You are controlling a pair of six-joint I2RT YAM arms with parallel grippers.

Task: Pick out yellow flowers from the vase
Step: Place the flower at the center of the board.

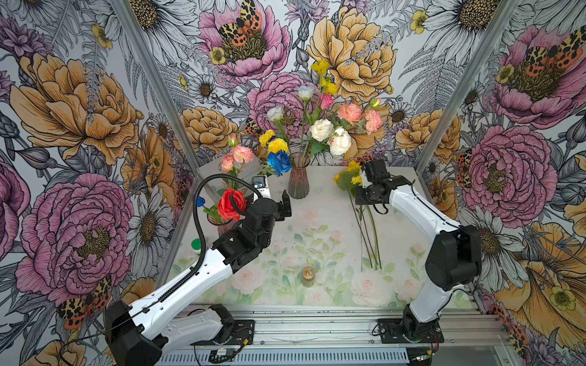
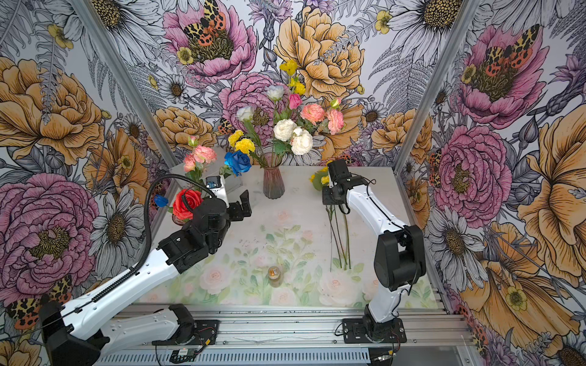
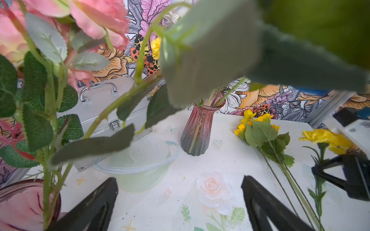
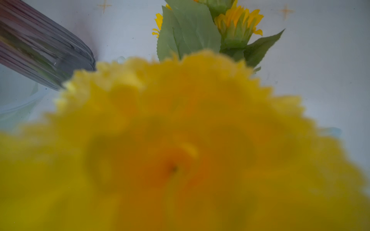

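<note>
top views first. vase [image 1: 298,182] at the back middle of the table [image 1: 326,199]. two ruffled yellow heads [image 1: 276,144] low on its left side, tall yellow sprays [image 1: 321,67] high behind, none of them out yet. left claw [image 1: 284,205] spread wide, nothing in it, just left of the vase and near those low heads. picked pile [image 1: 352,169] of yellow flowers flat on the right, long stems running back to front. wrist of the right arm [image 1: 412,206] right over the heads of that pile, claw tips hidden under it.

left wrist view next. own black fingers [image 3: 92,208] far apart, only bare table between. vase straight ahead. right claw [image 3: 317,173] pressed together on the thin green stem of the held yellow flower [image 3: 324,138], bloom above the pinch, stem hanging down, just beside the pile.

right wrist view last. blurry yellow bloom over nearly everything, so no sight of claw tips. past it, a sunflower [image 4: 238,24] from the pile and the vase's ribbed side.

best guess for next: lay the held stem down along the pile, back to front like the rest. after that, low heads in the vase much nearer the left claw than the right.
</note>
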